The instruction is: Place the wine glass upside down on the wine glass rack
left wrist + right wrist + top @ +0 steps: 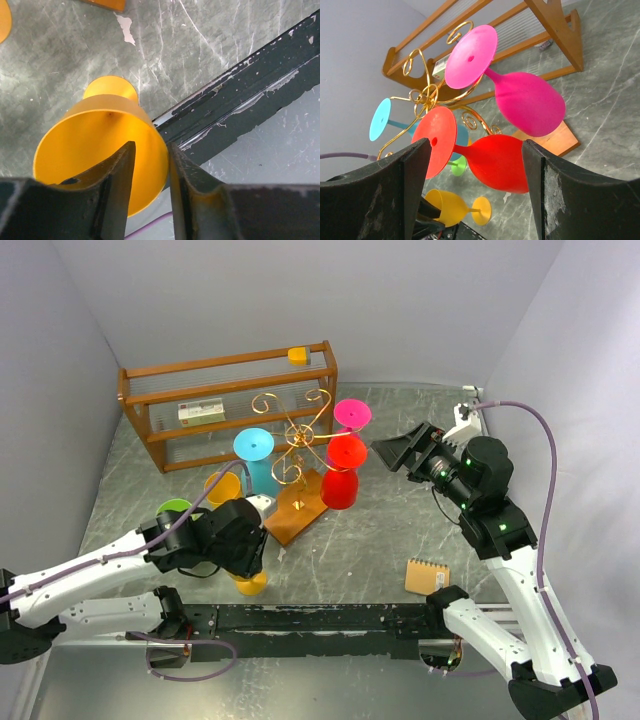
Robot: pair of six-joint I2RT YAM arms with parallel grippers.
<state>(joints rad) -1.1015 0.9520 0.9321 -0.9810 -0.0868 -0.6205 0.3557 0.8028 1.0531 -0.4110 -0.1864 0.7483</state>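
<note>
Yellow plastic, the wine glass point(100, 135) stands upright on the bench point(210, 45), on the near side of the wine glass rack point(295, 445) and against the black rail point(240, 100). Its long axis runs roughly vertical, with the foot down toward the bench and the mouth toward the left gripper point(150, 147). That gripper's fingers straddle the bowl wall, one inside and one outside; I cannot tell whether they pinch it yet. This looks like the pickup step. The next move calls for a firm hold, a lift, a turn to mouth-down, and the stem slid into a free scroll. Right of the rack, the right gripper point(475, 145) hangs spread wide and holds nothing.
</note>
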